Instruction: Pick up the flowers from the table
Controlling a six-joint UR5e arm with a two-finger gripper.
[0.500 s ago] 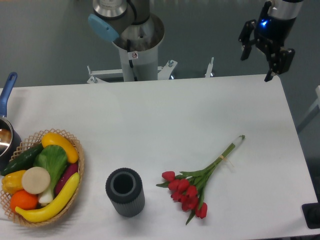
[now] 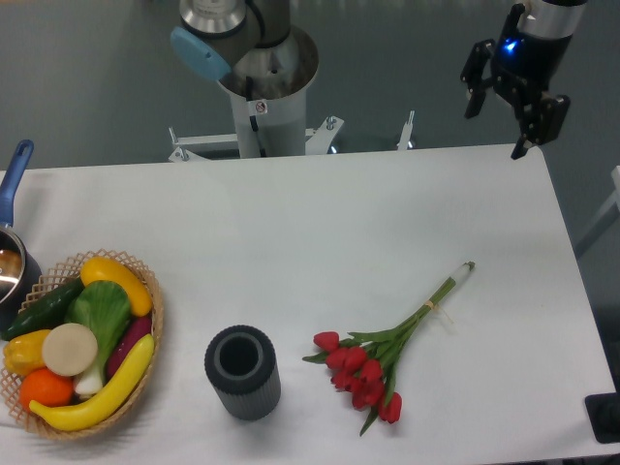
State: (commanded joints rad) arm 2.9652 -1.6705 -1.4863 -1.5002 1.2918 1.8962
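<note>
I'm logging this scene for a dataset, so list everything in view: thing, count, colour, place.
flowers: one bunch, red with green stems, lying front right of centre
table: one, white
cup: one, dark grey, upright, left of flowers
basket: one, tan wicker, front left, holding yellow, green, orange, purple and white produce
pot: one, blue handle, left edge
robot base: one, silver, behind table
claw: one, black, open, above far right corner

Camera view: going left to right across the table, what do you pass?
Pot → basket of produce → dark cylinder → flowers; the gripper hangs open past the far right corner of the table.
</note>
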